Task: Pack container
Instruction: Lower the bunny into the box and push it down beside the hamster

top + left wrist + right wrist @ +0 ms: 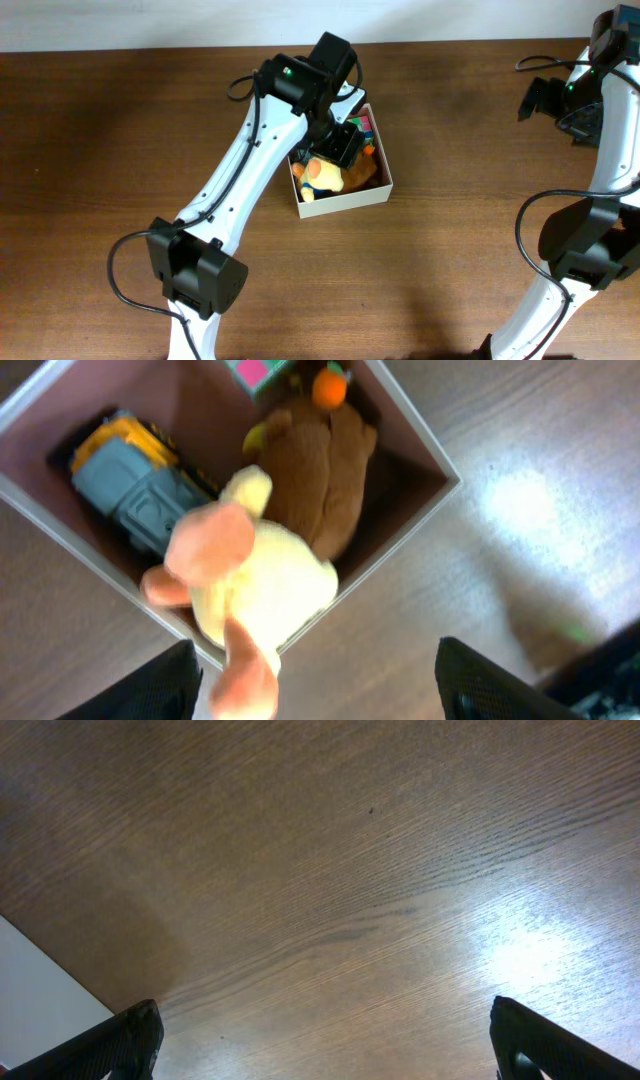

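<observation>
The container [345,203] is a white-walled square box with a pinkish-brown inside, on the table's middle. It holds a yellow and orange plush [322,176], a brown plush [362,172], a grey and yellow toy truck [135,475] and a pink and green block [365,127]. My left gripper [343,142] hovers just above the box, open and empty. In the left wrist view [315,685] its fingers are wide apart over the box's wall [400,535], and the yellow plush [255,585] pokes over that wall. My right gripper [545,98] is open and empty at the far right, over bare wood [320,1045].
The table is dark brown wood [120,150]. Its back edge runs along the top of the overhead view. The box's pale wall shows in the right wrist view. The left arm [240,180] crosses the table from the front.
</observation>
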